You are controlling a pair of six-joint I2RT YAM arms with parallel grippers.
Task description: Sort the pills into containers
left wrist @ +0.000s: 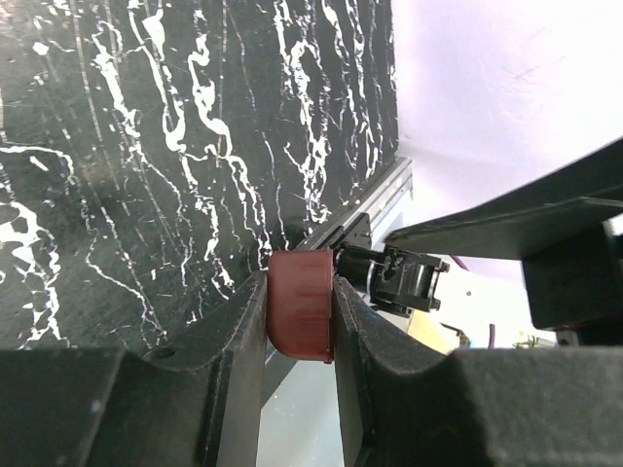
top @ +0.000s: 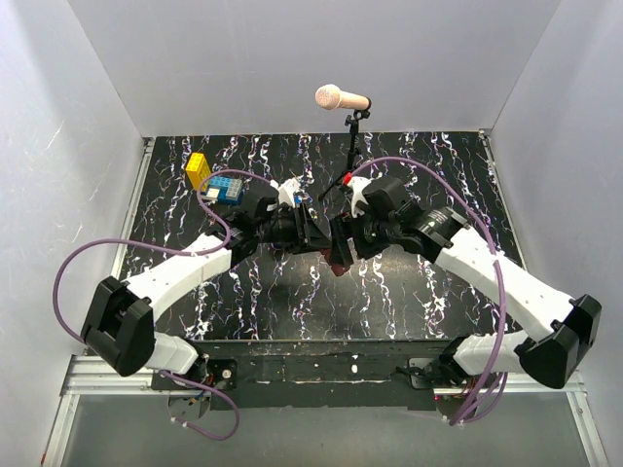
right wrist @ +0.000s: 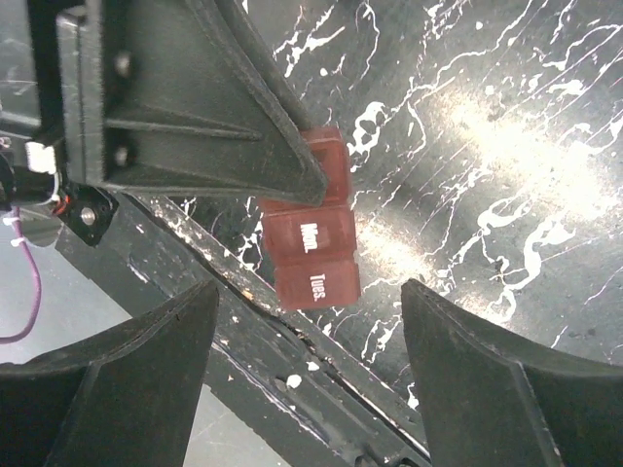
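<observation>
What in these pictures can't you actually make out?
- Left wrist view: the shut left pincer grips one end of the reddish-brown rectangular plastic pill box; its fingers hide the rest.
- Right wrist view: that pincer covers the box beyond the "Mon." lid.
- Top view: the left arm and right arm meet over the box, covering nearly all of it.
- Pills: none show in any view; the lids hide whatever is inside.

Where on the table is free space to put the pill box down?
Bare table lies along the near edge, and at the far right past the microphone stand. Toy blocks hold the far left; the centre is crowded: left gripper grips the pill box, right gripper open close by.
</observation>
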